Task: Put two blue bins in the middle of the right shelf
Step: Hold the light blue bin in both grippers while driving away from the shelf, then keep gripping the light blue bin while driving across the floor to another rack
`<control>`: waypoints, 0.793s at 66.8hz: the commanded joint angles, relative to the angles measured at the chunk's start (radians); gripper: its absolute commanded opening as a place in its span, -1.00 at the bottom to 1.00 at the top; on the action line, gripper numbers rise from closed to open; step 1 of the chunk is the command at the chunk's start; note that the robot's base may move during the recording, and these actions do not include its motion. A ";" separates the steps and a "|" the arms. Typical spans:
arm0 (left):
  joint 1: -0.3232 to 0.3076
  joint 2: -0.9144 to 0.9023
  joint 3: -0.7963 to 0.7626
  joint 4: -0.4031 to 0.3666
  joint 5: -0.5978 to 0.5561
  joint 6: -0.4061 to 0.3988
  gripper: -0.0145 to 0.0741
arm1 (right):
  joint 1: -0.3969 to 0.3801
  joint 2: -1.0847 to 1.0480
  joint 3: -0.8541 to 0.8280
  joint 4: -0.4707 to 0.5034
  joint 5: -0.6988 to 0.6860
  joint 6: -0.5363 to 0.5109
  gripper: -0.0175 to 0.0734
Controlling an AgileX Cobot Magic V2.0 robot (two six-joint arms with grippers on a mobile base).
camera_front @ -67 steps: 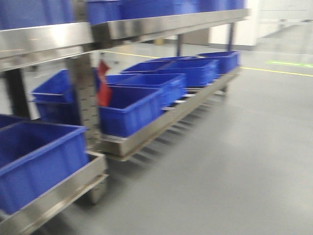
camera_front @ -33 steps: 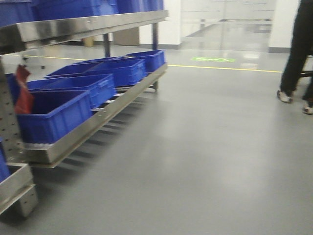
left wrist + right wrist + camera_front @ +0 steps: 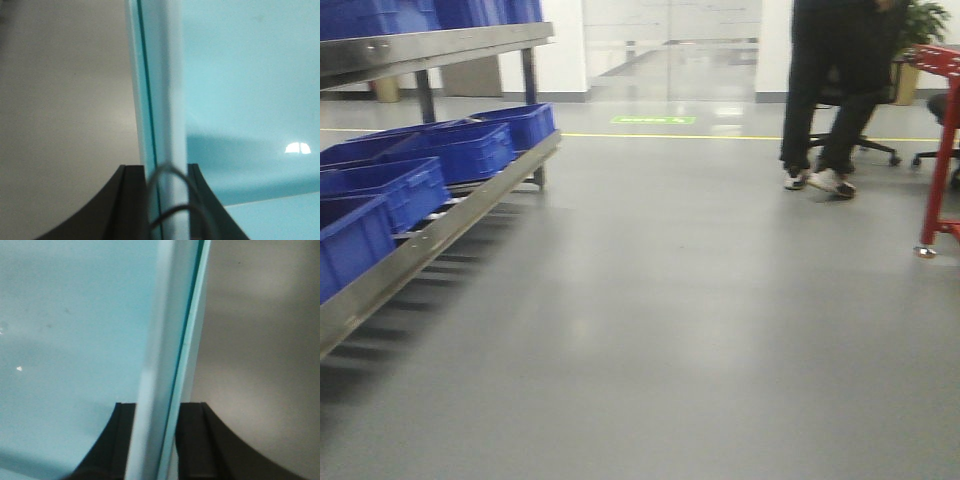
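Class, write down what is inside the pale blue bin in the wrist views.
Only bare, smooth plastic and light glints show inside the pale blue bin. The rest lies outside both views, and the gripped wall hides a strip.

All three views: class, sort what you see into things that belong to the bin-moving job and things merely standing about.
Job: pale blue bin; left hand and right hand, each clamped on its rim.

Standing about: dark blue bins; metal rack under them; person; red frame; potted plant.
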 commanded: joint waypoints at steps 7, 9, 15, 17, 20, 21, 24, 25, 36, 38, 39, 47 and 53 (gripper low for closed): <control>-0.001 -0.023 -0.016 -0.018 -0.049 0.016 -0.92 | -0.008 -0.011 -0.019 -0.027 -0.098 0.006 -0.95; -0.001 -0.023 -0.016 -0.018 -0.049 0.016 -0.92 | -0.008 -0.011 -0.019 -0.027 -0.098 0.006 -0.95; -0.001 -0.023 -0.016 -0.018 -0.049 0.016 -0.92 | -0.008 -0.011 -0.019 -0.027 -0.098 0.006 -0.95; -0.001 -0.023 -0.016 -0.018 -0.049 0.016 -0.92 | -0.008 -0.011 -0.019 -0.027 -0.098 0.006 -0.95; -0.001 -0.023 -0.016 -0.018 -0.049 0.016 -0.92 | -0.008 -0.011 -0.019 -0.027 -0.098 0.006 -0.95; -0.001 -0.023 -0.016 -0.018 -0.049 0.016 -0.92 | -0.008 -0.011 -0.019 -0.027 -0.098 0.006 -0.95; -0.001 -0.023 -0.016 -0.018 -0.049 0.016 -0.92 | -0.008 -0.011 -0.019 -0.027 -0.098 0.006 -0.95; -0.001 -0.023 -0.016 -0.018 -0.049 0.016 -0.92 | -0.008 -0.011 -0.019 -0.027 -0.098 0.006 -0.95; -0.001 -0.023 -0.016 -0.018 -0.049 0.016 -0.92 | -0.008 -0.011 -0.019 -0.027 -0.098 0.006 -0.95; -0.001 -0.023 -0.016 -0.018 -0.049 0.016 -0.92 | -0.008 -0.011 -0.019 -0.027 -0.098 0.006 -0.95; -0.001 -0.023 -0.016 -0.018 -0.049 0.016 -0.92 | -0.008 -0.011 -0.019 -0.027 -0.098 0.006 -0.95; -0.001 -0.023 -0.016 -0.018 -0.049 0.016 -0.92 | -0.008 -0.011 -0.019 -0.027 -0.098 0.006 -0.95; -0.001 -0.023 -0.016 -0.018 -0.049 0.016 -0.92 | -0.008 -0.011 -0.019 -0.027 -0.098 0.006 -0.95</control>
